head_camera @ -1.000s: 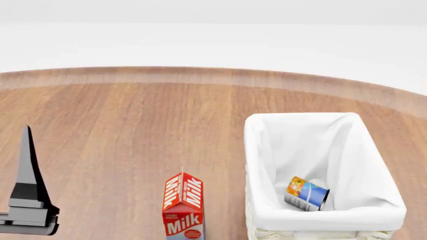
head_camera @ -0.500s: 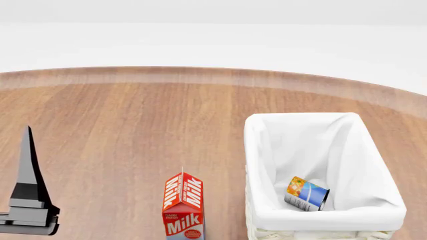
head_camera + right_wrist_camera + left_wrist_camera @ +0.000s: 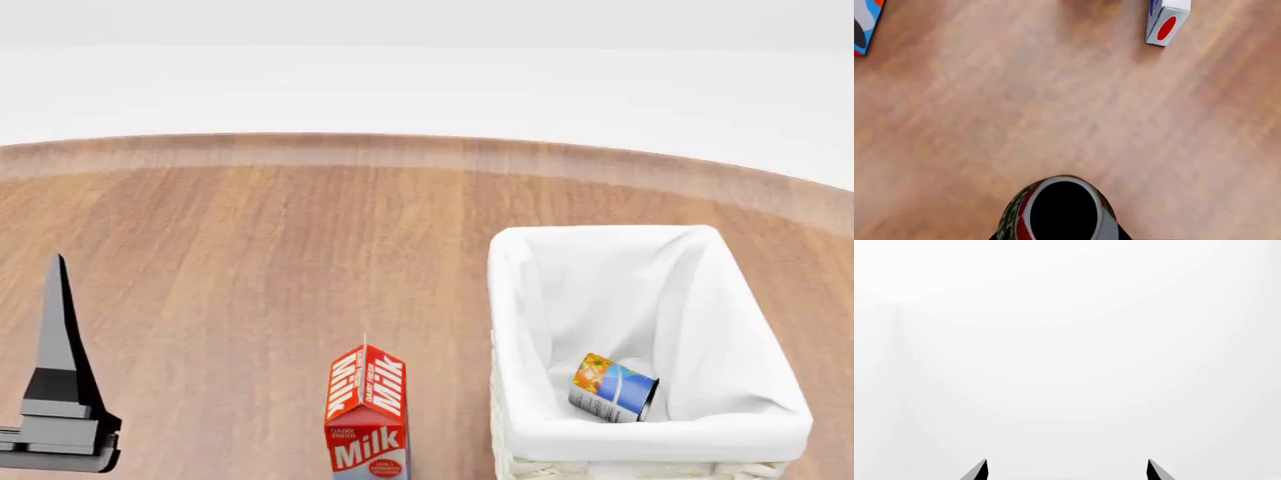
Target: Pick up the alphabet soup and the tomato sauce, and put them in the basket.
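The alphabet soup [image 3: 614, 388], a blue can with an orange-yellow end, lies on its side inside the basket [image 3: 603, 240], which is cream wicker with a white lining at the right. In the right wrist view the tomato sauce [image 3: 1062, 210], a can with a red and green label, is seen end-on between my right gripper's [image 3: 1061, 236] jaws, above the wooden table. The right gripper does not show in the head view. My left gripper [image 3: 60, 400] is at the left, fingers pointing up. In the left wrist view [image 3: 1067, 471] its tips stand wide apart and empty.
A red and white milk carton [image 3: 367, 412] stands just left of the basket. In the right wrist view a white carton with a red oval [image 3: 1166, 20] and a colourful box [image 3: 864, 25] stand on the wooden table [image 3: 1054, 100].
Nearly nothing: my left gripper has shifted very slightly to the right. The basket, the soup can and the milk carton have not moved.
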You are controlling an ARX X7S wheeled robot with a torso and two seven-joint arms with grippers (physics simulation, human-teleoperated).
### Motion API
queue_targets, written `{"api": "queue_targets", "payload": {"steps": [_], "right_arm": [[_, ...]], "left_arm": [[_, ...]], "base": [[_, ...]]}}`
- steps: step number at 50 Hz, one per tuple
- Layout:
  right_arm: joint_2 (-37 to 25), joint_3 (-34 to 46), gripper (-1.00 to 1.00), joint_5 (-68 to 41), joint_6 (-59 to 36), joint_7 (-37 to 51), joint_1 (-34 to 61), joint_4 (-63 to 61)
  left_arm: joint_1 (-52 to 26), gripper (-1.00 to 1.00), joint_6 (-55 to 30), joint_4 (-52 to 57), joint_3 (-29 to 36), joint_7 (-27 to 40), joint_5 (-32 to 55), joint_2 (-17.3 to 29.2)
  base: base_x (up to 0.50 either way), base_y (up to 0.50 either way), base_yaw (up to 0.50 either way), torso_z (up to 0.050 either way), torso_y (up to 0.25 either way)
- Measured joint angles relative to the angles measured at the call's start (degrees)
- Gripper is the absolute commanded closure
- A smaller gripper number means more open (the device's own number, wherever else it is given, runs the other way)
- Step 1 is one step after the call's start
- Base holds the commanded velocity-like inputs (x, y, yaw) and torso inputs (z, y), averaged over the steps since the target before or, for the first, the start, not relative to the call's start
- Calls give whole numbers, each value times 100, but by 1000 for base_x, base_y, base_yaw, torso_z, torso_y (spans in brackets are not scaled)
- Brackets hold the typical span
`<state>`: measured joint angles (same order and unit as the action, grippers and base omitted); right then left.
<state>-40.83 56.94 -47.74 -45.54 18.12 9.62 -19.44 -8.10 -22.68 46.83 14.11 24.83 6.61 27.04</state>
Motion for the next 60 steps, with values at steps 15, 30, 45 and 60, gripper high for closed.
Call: {"api": "queue_targets", "payload": {"steps": [15,30,45,60], "right_arm": [[-373,-395,100,-495,-108,472,201,-1030],[-996,-1324,100,-1689,-344,1267,955,-2466],[-1597,-2186,100,-3184,-325,1937,2027,-3238],[-1950,-2717,100,-4423,-398,2321,3385,-3127]], "left_arm": [[-9,-100,0,-22,21,12,12,4],[-37,-100,-51,12,12,27,36,21],[-44,-100,-99,77,-23,51,59,53],[-47,-100,-75,49,-6,63,65,60]], "base": [[0,0,0,0,0],[0,0,0,0,0],[0,0,0,0,0],[0,0,0,0,0]]}}
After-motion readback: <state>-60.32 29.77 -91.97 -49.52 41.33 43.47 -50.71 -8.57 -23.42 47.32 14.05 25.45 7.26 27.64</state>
